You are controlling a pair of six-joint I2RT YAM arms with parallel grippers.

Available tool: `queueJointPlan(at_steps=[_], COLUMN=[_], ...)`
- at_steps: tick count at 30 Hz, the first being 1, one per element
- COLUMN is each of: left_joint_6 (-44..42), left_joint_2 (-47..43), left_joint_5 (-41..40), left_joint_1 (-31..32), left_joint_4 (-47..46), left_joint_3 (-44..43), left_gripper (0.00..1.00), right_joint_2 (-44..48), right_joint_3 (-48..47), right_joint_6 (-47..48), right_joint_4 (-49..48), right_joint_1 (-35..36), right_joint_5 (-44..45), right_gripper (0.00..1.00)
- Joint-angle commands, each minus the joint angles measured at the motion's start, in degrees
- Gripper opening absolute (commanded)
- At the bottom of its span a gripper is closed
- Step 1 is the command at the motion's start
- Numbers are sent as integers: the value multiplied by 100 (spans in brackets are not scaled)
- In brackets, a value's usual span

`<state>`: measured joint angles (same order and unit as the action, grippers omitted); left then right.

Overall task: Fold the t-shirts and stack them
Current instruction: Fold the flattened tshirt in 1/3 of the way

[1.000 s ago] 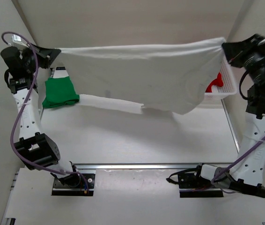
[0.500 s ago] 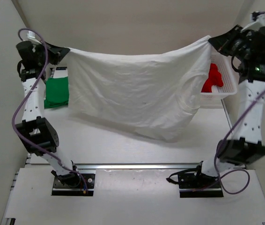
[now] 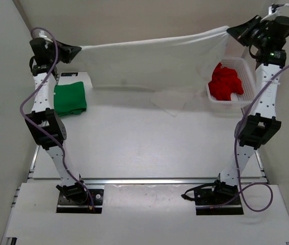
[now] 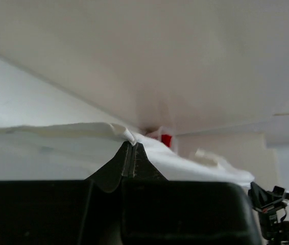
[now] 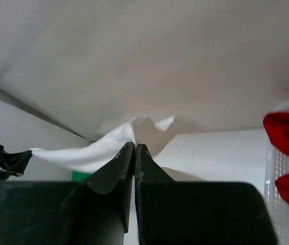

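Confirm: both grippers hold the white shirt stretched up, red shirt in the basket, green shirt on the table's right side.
Wrong on one point: the green shirt lies on the left side of the table, as the top external view shows. The rest holds.

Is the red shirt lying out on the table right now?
No, the red shirt sits bunched inside the white basket on the right.

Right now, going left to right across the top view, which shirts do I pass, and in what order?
green t-shirt → white t-shirt, stretched out in the air → red t-shirt, lying in the basket.
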<state>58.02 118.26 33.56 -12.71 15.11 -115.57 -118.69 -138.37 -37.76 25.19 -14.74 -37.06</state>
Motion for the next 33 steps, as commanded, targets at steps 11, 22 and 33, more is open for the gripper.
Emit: queueJointPlan(at_steps=[11,22,33], left_joint_6=[465,-590,-1582], left_joint_2=[-1946,-2342,-2825], left_joint_5=[107,10,-489], left_joint_1=[-258,-460,-618], left_joint_4=[-2995,-3418,-2059], left_joint_3=[3940,7056,7988], left_gripper=[0,0,0], right_joint_2=[3069,3362,4001], right_joint_3=[5351,8528,9414], right_joint_6=[578,1235,1974], right_joint_4=[-2383,-1923,-559], right_joint_1=[174,85,-203], right_joint_5=[-564,-276,217], right_gripper=[0,0,0])
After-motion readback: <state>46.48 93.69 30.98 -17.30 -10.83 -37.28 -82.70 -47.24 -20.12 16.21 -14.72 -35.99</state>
